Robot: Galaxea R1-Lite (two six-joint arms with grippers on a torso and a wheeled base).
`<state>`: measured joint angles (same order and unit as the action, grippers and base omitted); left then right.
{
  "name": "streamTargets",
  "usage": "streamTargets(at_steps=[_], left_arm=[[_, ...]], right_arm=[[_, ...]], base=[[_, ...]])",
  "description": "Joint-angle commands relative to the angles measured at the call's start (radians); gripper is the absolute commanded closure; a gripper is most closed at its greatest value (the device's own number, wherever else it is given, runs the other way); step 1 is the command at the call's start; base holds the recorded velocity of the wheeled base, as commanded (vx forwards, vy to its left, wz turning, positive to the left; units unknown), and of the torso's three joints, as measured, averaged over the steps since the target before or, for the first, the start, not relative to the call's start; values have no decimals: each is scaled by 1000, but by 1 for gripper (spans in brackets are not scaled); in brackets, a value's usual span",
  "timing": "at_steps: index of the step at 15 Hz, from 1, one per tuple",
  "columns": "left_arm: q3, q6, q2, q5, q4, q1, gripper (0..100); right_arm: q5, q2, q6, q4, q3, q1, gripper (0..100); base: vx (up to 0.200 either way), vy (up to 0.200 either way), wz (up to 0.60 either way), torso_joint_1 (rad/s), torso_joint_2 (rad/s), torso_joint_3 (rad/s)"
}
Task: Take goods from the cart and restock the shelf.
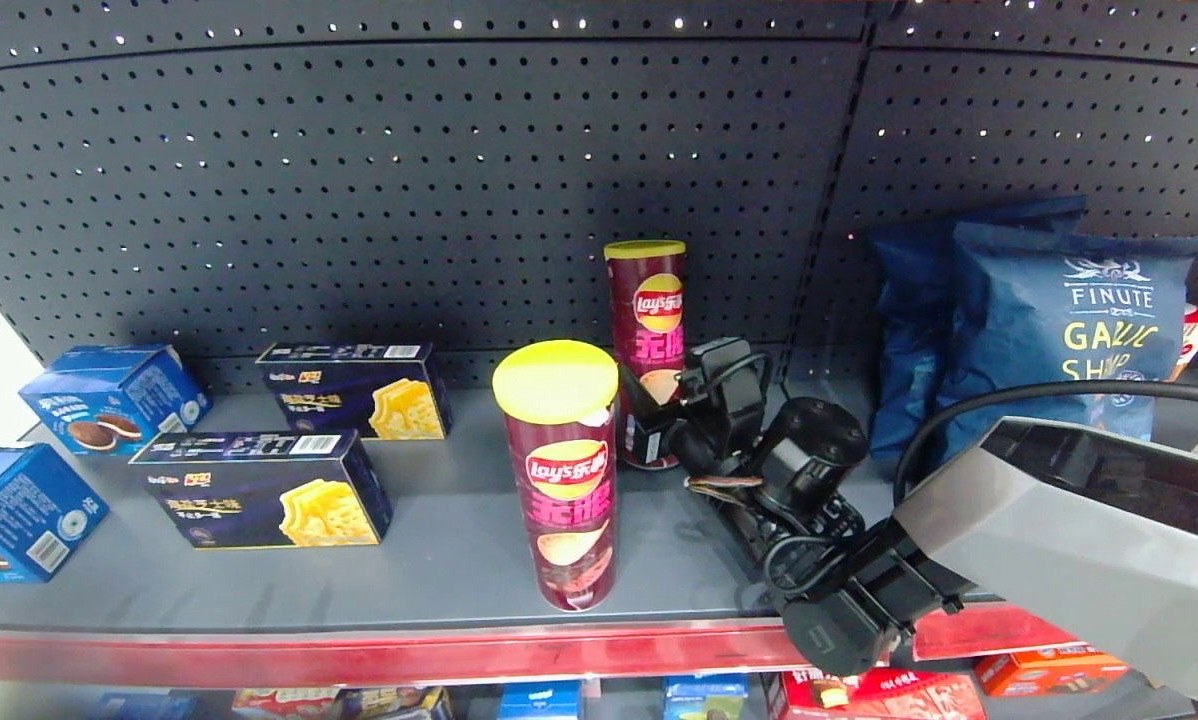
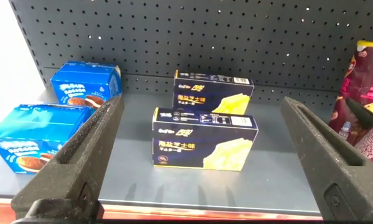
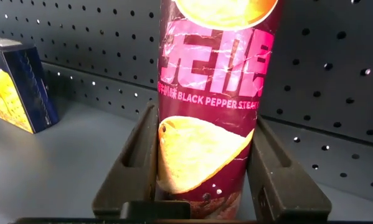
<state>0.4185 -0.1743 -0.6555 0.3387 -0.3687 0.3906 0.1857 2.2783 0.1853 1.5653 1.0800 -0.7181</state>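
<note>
Shelf (image 1: pixel 439 560): grey deck with a red front lip, and my work surface.
Blue bags (image 1: pixel 1069 320): two leaning against the back panel at the right end, well apart from my can.
Cracker boxes (image 1: pixel 259 490): two dark ones standing on their long edges, one behind the other, left of centre.
Cookie boxes (image 1: pixel 114 395): blue ones at the far left.
Front can (image 1: pixel 559 480): upright near the lip with its yellow lid up, just ahead and left of the one I hold.
Rear can (image 1: pixel 647 300): stands deep on the shelf, close to the back panel, between my right fingers.
Right gripper (image 3: pixel 205 143): clamped low on the rear can, a finger pressed to each side.
Left gripper (image 2: pixel 203 112): hangs before the cracker boxes with its fingers (image 2: pixel 86 155) spread wide, holding nothing.
Step in hand: I judge this as the set-down, since the can's base looks to be on the deck.
Next move: let go gently, then draw my right arm straight back without brushing the front can, which sits close to the path.
Long axis: tilted, with the lid leaning back toward the panel, the base to the shelf and the printed face outward toward the aisle.
</note>
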Motion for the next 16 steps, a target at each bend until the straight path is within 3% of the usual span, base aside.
streamTargets(at_steps=[1,11,12,16], left_arm=[[-1,-1,2,0,-1,1,0],[-3,-1,4,2,1,-1,0],[-3,-1,4,2,2,-1,0],[-9,1,4,2,2,-1,0]], right_arm=[[1,-13,2,5,-2,-3,100],[11,6,5,5,12,-7,100],[12,7,5,5,15,-7,0],[14,7,13,5,15,-6,0]], base=[[0,0,0,0,0,0],[0,0,0,0,0,0],[0,0,0,0,0,0],[0,0,0,0,0,0]])
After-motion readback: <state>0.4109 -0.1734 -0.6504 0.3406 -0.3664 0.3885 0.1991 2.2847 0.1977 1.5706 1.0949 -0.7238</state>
